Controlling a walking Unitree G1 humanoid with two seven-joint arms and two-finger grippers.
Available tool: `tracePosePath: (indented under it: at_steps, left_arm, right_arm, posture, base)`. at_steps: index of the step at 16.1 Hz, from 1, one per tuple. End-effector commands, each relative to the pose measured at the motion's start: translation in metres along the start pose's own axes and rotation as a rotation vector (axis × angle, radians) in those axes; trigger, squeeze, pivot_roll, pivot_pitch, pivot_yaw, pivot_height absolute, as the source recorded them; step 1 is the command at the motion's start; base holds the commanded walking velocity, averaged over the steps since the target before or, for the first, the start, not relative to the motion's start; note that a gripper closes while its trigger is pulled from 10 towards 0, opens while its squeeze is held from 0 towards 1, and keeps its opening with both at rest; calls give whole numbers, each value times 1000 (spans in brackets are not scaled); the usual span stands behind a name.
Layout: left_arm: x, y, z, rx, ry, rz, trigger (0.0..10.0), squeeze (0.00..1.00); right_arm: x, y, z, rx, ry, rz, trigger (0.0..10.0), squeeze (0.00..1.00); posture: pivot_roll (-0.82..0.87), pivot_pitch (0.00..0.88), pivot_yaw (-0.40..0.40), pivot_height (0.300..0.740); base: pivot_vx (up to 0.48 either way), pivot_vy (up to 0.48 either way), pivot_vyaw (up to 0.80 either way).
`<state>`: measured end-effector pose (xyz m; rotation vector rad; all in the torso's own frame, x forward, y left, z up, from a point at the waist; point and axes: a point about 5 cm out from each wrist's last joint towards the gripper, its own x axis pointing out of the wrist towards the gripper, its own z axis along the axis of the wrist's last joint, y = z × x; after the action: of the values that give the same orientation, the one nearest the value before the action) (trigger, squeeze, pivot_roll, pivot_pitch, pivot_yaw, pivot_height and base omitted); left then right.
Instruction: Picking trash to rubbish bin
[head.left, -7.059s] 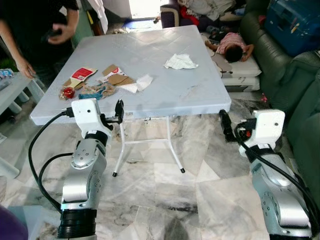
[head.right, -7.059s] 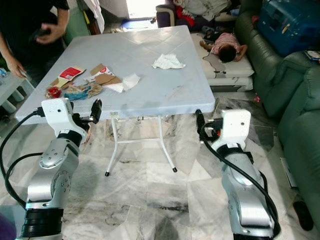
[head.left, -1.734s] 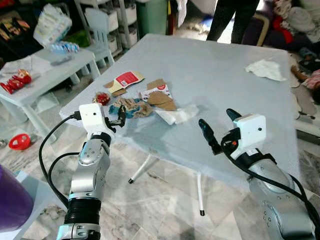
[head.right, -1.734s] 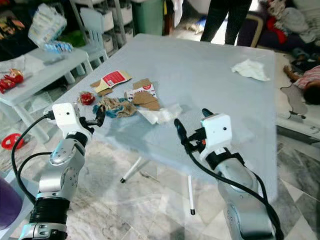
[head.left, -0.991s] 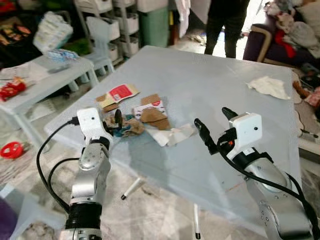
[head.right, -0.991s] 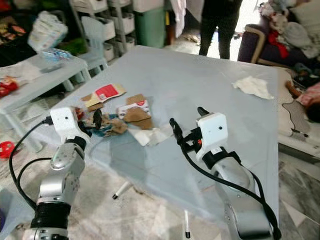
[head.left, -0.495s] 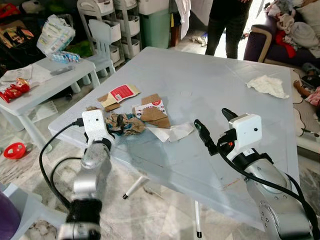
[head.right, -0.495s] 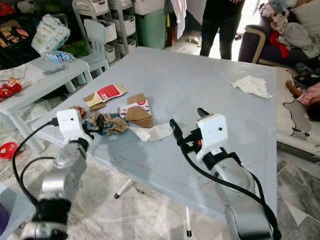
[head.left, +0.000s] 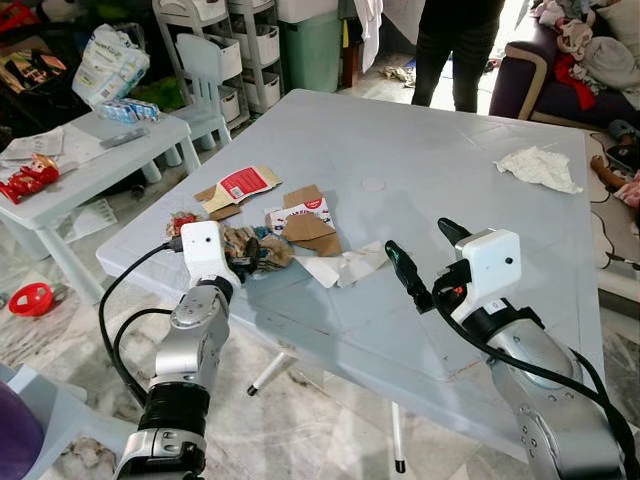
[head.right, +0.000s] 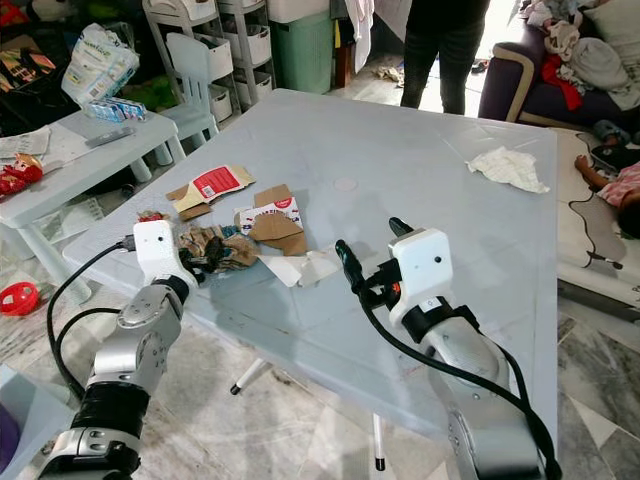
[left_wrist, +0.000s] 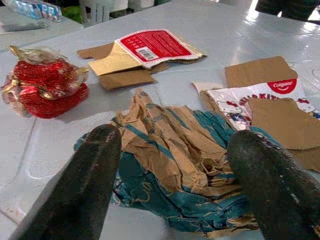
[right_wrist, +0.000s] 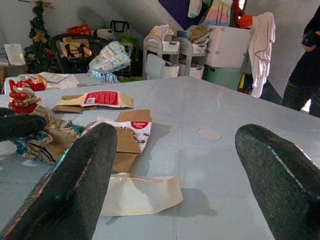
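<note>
A pile of trash lies near the left corner of the pale blue table (head.left: 430, 150): a crumpled brown-and-teal wrapper (left_wrist: 175, 155), a red foil wrapper (left_wrist: 42, 87), a red-and-white carton piece (head.left: 240, 185), a torn toothpaste box (head.left: 300, 215) and a flat white paper (head.left: 345, 265). My left gripper (left_wrist: 175, 137) is open, one finger on each side of the crumpled wrapper, low over the table. My right gripper (head.left: 418, 238) hovers open above the table, just right of the white paper, holding nothing. A crumpled tissue (head.left: 540, 168) lies at the far right.
A person (head.left: 455, 50) stands at the table's far side. To the left are a small white table (head.left: 90, 150) with snack packets, shelving (head.left: 230, 50) and a green bin (head.left: 315, 55). A sofa (head.left: 590, 60) with clothes is at the back right. A red toy (head.left: 30, 298) lies on the floor.
My left gripper has come in from the table's edge until its fingers sit on either side of the crumpled wrapper. The right gripper has moved in over the table. The view shifted a lot.
</note>
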<state>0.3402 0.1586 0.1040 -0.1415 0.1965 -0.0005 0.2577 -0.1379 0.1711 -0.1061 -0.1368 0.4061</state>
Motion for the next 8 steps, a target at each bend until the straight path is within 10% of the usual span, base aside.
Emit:
tracePosePath:
  at_steps: [1, 8]
  left_arm:
    - [2, -2, -3, 8, 19, -17, 0, 0]
    - [2, 5, -8, 29, 39, 0, 0, 0]
  right_arm:
    - [0, 4, 4, 5, -12, 22, 10000, 0]
    - [2, 6, 3, 15, -6, 43, 10000, 0]
  posture:
    - [-118, 34, 39, 740]
    - [-113, 31, 37, 740]
  base:
    - [0, 0, 0]
    - [0, 0, 0]
